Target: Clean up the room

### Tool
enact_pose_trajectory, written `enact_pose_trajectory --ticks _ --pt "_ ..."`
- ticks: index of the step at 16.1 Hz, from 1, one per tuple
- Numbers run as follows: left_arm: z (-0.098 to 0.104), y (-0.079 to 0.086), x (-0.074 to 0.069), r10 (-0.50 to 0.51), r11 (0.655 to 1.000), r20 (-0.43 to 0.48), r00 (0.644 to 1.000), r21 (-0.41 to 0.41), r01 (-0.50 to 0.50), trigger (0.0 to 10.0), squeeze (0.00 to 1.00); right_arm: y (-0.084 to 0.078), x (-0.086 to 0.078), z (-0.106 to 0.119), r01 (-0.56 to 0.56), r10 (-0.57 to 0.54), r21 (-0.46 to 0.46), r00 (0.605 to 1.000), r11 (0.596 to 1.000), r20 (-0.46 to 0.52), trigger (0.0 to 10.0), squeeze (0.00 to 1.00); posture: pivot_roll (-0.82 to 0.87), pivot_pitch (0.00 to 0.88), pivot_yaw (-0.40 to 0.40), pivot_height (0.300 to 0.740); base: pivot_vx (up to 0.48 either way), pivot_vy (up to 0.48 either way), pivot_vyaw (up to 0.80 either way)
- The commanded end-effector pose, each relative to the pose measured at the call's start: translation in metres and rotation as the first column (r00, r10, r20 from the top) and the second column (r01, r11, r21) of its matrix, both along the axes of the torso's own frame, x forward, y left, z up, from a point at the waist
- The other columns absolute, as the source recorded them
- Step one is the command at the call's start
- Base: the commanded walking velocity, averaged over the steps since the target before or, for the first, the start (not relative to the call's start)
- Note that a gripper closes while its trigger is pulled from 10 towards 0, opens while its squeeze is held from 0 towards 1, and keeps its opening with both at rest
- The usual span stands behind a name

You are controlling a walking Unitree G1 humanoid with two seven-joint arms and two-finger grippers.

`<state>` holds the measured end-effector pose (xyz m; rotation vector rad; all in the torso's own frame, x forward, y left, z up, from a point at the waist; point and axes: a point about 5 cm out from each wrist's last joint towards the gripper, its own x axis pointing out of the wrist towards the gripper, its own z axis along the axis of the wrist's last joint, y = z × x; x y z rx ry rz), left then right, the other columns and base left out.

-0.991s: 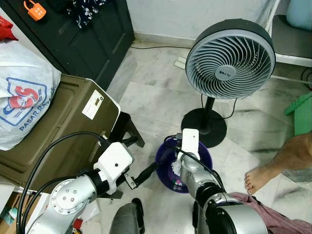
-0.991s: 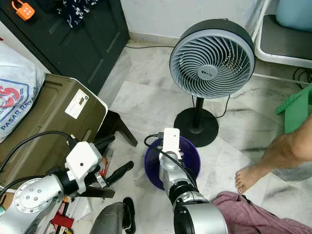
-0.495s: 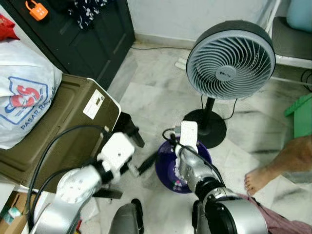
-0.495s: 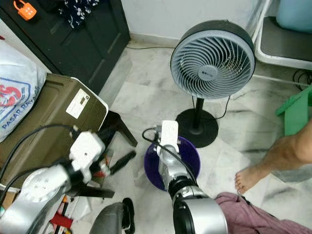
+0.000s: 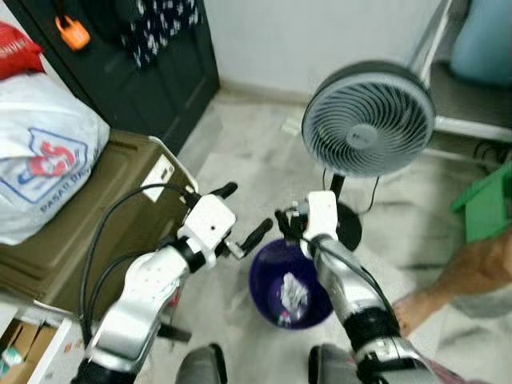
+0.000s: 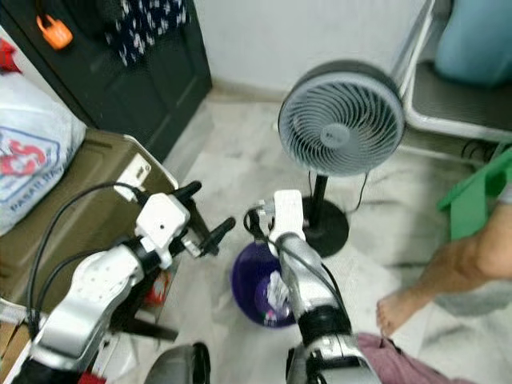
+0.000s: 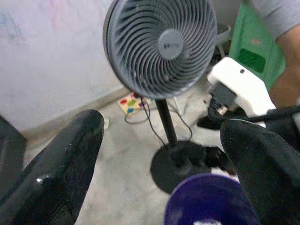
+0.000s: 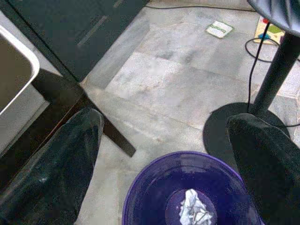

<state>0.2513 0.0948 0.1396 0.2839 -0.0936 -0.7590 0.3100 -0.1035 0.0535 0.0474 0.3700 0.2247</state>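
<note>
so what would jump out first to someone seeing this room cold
Likely the big grey round standing fan on its black base, upright on the marble floor near the back wall. Just in front of it sits a round purple plastic bin with a crumpled white paper wad inside, and the left gripper and right gripper both hang open above it.

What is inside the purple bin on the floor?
A crumpled white paper lies at the bottom of the purple bin; the right arm covers part of the bin in the eye views.

Pale marble floor (image 5: 240, 152) meets a white wall (image 5: 320, 40); dark cabinet (image 5: 160, 64) left; grey pedestal fan (image 5: 370, 120) standing.
</note>
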Motion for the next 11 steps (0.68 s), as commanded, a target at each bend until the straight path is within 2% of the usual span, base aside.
enact_pose_trajectory --ticks 1,2,3,4,5,7,9,11 --pt "-0.003 0.002 0.003 0.013 1.0 0.008 1.0 0.014 -0.013 10.0 0.0 0.004 -0.002 0.007 -0.047 0.047 0.006 0.999 0.999 0.012 10.0 1.0 -0.1 0.023 0.104 0.74 0.0 0.0 0.0" --pt "-0.003 0.002 0.005 0.017 1.0 0.016 1.0 0.015 -0.017 10.0 0.0 0.001 -0.006 0.009 -0.064 0.064 -0.003 0.998 0.998 0.016 10.0 1.0 -0.11 0.007 0.107 0.74 0.0 0.0 0.0" --pt "-0.003 0.001 0.011 0.021 1.0 0.033 0.999 0.019 -0.022 10.0 0.0 -0.007 -0.012 0.012 -0.103 0.104 -0.05 0.994 0.993 0.019 10.0 1.0 -0.12 0.0 0.111 0.74 0.0 0.0 0.0" --pt "-0.002 0.001 0.018 0.032 0.999 0.056 0.998 0.017 -0.033 10.0 0.0 -0.012 -0.024 0.016 -0.16 0.162 -0.074 0.987 0.984 0.025 10.0 0.67 -0.13 0.0 0.114 0.74 0.0 0.0 0.0" --pt "-0.001 0.002 0.021 0.044 0.999 0.07 0.997 0.015 -0.045 10.0 0.0 -0.013 -0.03 0.018 -0.184 0.187 -0.075 0.982 0.98 0.026 10.0 0.0 -0.14 0.0 0.119 0.74 0.0 0.0 0.0" --pt "-0.001 0.004 0.028 0.072 0.997 0.091 0.993 0.012 -0.073 10.0 0.0 -0.021 -0.032 0.024 -0.186 0.194 -0.125 0.979 0.975 0.06 10.0 0.0 -0.16 0.0 0.129 0.74 0.0 0.0 0.0" --pt "-0.004 0.005 0.029 0.096 0.995 0.093 0.991 0.008 -0.097 10.0 0.0 -0.029 -0.031 0.026 -0.173 0.182 -0.127 0.982 0.977 0.058 10.0 0.0 -0.17 0.0 0.138 0.74 0.0 0.0 0.0" --pt "-0.01 0.009 0.029 0.142 0.989 0.105 0.984 0.017 -0.144 10.0 0.0 -0.033 -0.027 0.031 -0.114 0.118 -0.071 0.991 0.991 0.065 10.0 0.0 -0.17 0.0 0.137 0.74 0.0 0.0 0.0"
